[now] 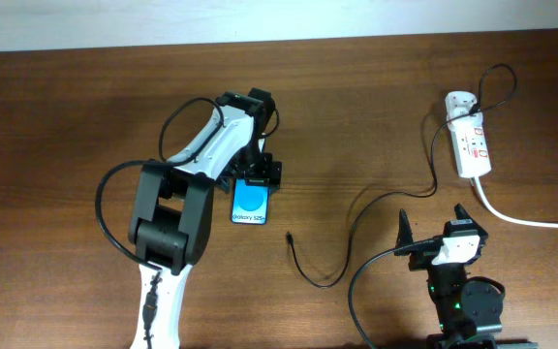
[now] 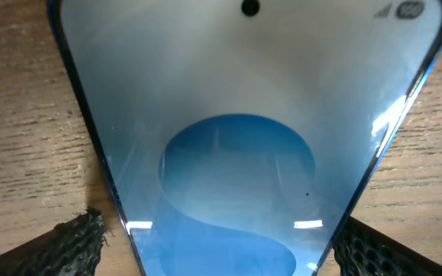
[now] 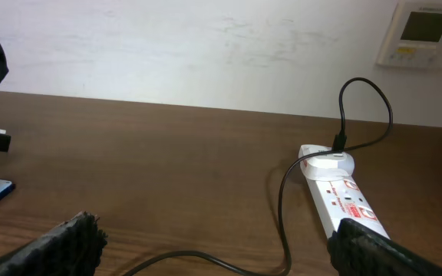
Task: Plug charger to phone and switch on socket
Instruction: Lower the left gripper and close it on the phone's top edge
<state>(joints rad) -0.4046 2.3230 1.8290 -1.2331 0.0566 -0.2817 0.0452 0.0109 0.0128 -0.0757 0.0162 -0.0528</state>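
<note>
1 phone flat on counter | left pincer astride phone's middle, fingers apart, no grip on it | 1 charger, tip loose just right of phone | 1 socket far right of phone | right pincer spread wide, empty

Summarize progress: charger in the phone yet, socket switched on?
Done: adapter sits in the socket. In hand: nothing; left gripper straddles the phone; no grip. To do: charger tip lies loose on the table, apart from the phone; right gripper is open and empty. Socket switch state unreadable.
</note>
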